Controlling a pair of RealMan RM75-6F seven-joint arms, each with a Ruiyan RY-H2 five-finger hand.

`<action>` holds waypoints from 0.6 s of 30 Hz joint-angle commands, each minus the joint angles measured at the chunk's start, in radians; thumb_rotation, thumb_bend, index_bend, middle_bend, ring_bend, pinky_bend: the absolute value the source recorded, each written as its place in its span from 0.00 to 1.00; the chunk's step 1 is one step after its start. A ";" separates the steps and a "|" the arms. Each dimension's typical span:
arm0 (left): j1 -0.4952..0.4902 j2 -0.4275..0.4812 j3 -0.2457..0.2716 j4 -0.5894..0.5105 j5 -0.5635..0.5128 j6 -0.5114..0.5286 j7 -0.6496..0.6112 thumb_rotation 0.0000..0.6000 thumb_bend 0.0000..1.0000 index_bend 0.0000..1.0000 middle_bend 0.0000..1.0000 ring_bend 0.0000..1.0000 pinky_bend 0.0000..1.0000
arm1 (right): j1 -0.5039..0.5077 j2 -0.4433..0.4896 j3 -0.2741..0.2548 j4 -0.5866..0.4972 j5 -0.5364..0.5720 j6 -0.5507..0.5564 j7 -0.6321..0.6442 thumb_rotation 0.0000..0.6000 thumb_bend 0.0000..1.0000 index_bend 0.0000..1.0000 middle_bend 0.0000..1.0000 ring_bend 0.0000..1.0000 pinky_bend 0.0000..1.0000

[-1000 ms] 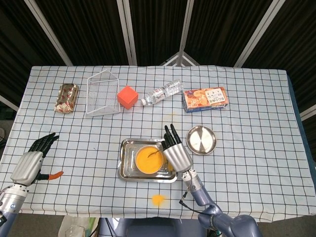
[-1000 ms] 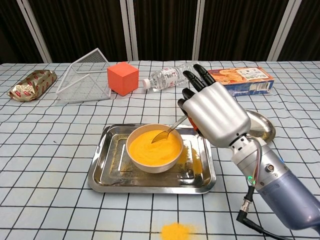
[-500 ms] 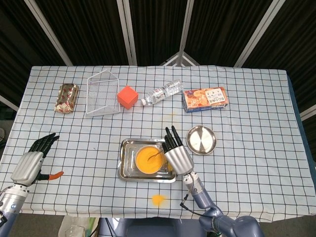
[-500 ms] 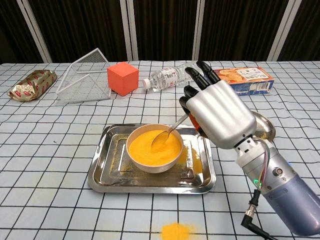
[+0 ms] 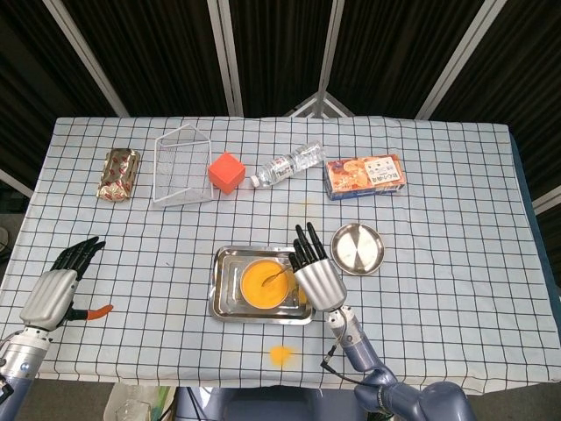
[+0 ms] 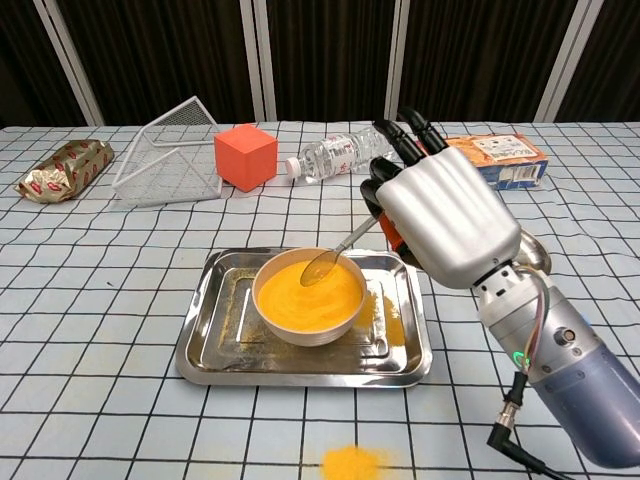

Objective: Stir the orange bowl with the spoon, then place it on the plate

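One bowl of orange powder [image 6: 308, 296] in one rectangular steel tray [image 6: 214, 340] on the checked surface [image 5: 456, 219]; one round steel plate [image 5: 357, 248] just right of the tray. One metal spoon [image 6: 332, 256] pinched by right hand [image 6: 440, 220], tip at the powder, fingers pointing away. Left hand [image 5: 60, 285] hovering empty, fingers extended, at surface's left edge.

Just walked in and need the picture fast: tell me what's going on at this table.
The right hand holds a spoon with its tip over the orange powder in the bowl, which sits in a metal tray. The round plate beside the tray has nothing on it. The left hand hovers open at the table's near left edge. Some powder has spilled on the cloth.
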 commanded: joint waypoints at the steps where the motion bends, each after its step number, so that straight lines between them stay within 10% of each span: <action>1: 0.000 0.000 0.000 0.000 -0.001 -0.001 0.000 1.00 0.00 0.00 0.00 0.00 0.02 | 0.007 0.020 0.014 -0.042 0.001 0.005 -0.017 1.00 0.64 0.80 0.38 0.09 0.00; 18: 0.002 0.000 0.002 -0.002 0.003 0.003 0.000 1.00 0.00 0.00 0.00 0.00 0.02 | -0.027 0.066 -0.018 -0.102 -0.007 -0.032 -0.066 1.00 0.64 0.80 0.38 0.09 0.00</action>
